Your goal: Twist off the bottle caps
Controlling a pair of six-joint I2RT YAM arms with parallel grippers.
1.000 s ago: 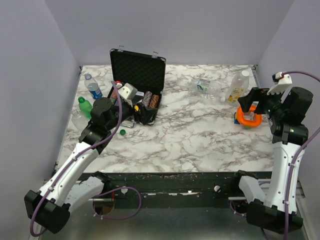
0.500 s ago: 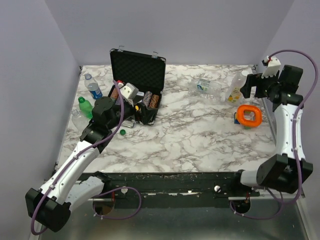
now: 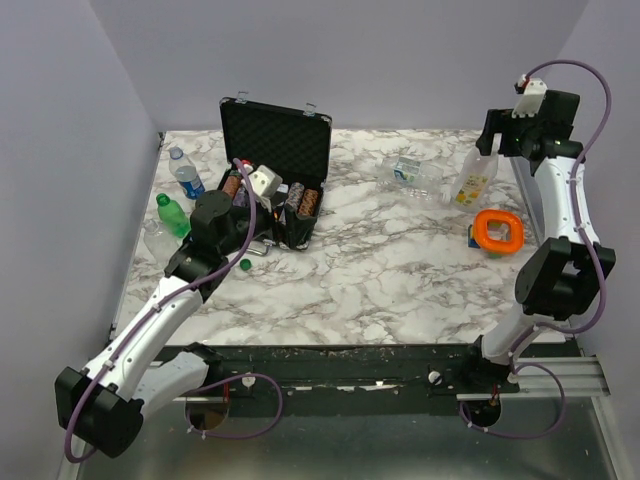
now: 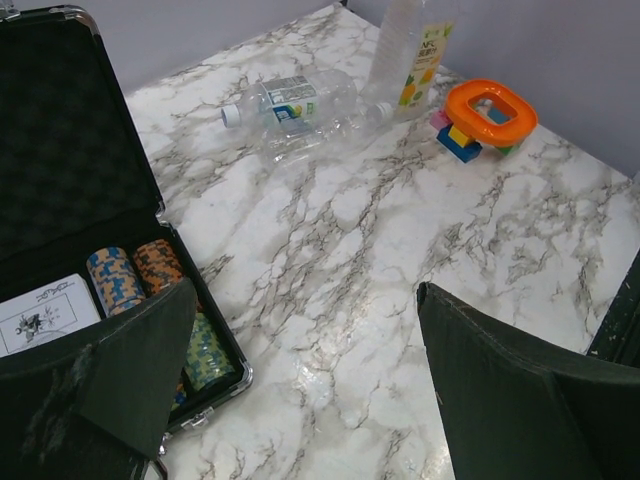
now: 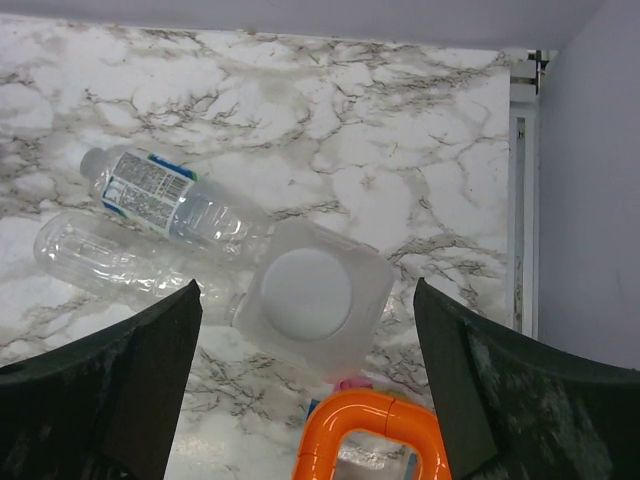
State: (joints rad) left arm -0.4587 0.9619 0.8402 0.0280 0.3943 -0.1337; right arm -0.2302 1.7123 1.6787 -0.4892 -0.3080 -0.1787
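Note:
An upright square clear bottle (image 3: 474, 180) with a white cap (image 5: 305, 290) stands at the far right. My right gripper (image 5: 306, 300) is tilted above it, open, with the cap between the fingers (image 5: 120, 390) and not touched. From above, the right gripper (image 3: 497, 135) sits over the bottle's top. Two clear bottles (image 5: 170, 200) lie on their sides left of it. At the left edge stand a blue-labelled bottle (image 3: 185, 175) and a green bottle (image 3: 172, 213). A loose green cap (image 3: 245, 265) lies on the table. My left gripper (image 4: 305, 295) is open and empty above bare marble by the chip case.
An open black case (image 3: 275, 140) with striped poker chips (image 4: 125, 275) lies at the back left, under my left wrist. An orange ring on small coloured blocks (image 3: 497, 232) sits near the upright bottle. The table's right rail (image 5: 518, 200) runs close to that bottle.
My right arm has swung down and back, from over the orange ring to above the upright bottle. The left arm has hardly moved.

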